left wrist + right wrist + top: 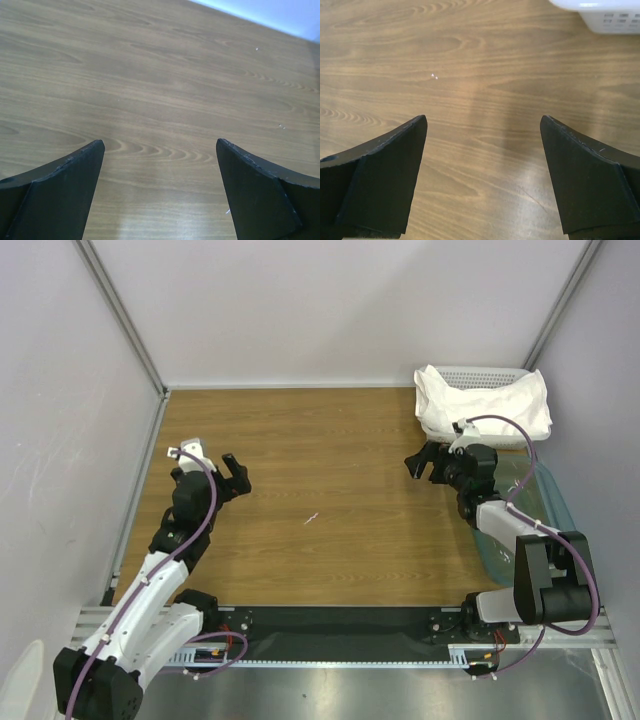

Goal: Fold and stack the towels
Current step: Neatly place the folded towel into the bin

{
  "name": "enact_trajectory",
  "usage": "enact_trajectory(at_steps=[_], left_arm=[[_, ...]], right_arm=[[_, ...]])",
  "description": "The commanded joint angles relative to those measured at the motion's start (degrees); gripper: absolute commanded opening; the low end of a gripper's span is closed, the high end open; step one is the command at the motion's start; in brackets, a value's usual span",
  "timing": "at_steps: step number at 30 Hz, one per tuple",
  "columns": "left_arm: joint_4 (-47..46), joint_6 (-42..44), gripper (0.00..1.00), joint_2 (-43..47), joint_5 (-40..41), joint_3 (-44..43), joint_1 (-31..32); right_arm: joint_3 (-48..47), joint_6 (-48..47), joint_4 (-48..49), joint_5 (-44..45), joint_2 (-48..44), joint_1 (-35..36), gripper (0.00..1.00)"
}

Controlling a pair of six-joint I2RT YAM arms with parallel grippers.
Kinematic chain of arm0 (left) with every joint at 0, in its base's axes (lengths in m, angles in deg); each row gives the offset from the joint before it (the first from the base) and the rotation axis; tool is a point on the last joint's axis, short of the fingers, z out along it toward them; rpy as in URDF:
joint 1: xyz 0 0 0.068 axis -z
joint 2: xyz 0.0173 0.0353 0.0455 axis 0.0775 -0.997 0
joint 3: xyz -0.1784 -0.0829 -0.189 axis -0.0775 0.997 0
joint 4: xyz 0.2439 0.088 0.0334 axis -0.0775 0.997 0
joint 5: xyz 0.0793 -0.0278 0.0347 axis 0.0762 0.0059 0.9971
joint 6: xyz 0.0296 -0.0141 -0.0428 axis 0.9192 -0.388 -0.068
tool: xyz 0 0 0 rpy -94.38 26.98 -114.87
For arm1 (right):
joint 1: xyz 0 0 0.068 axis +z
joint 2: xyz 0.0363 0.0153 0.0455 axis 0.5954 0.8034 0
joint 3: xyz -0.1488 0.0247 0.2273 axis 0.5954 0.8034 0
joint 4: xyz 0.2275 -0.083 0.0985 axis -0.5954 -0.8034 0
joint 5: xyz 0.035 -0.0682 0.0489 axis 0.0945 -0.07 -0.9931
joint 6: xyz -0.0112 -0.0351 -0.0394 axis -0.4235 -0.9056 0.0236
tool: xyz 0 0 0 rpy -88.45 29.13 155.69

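A large white towel lies bunched in and over the white perforated basket at the far right corner of the table. My right gripper hovers just left of and nearer than the basket, open, with nothing between its fingers. In the right wrist view that gripper shows only bare wood in its gap, and the basket with a bit of white towel sits at the top right. My left gripper stands open over the left part of the table. The left wrist view shows the gripper with wood grain alone beneath it.
A translucent teal tub lies along the table's right edge under the right arm. A tiny white scrap rests on the wood near the middle. Grey walls close off the left, back and right sides.
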Motion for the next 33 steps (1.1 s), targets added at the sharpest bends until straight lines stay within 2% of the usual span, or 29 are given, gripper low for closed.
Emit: enact_trajectory(at_steps=[1,10,33], left_arm=[[-3.90,0.56,1.00,1.38,0.85,-0.18,-0.35],[-6.18,0.65,1.00,2.26,-0.30,0.70,-0.35],[-5.57,0.12,1.00,2.61,0.58,1.14,-0.35]], right_arm=[[-0.81,-0.51,5.47,1.79,-0.76,0.43,1.00],[-2.92,-2.19,2.93,3.02,-2.08,0.43,1.00],[-2.92,-2.01,4.95,3.37,-2.60,0.43,1.00]])
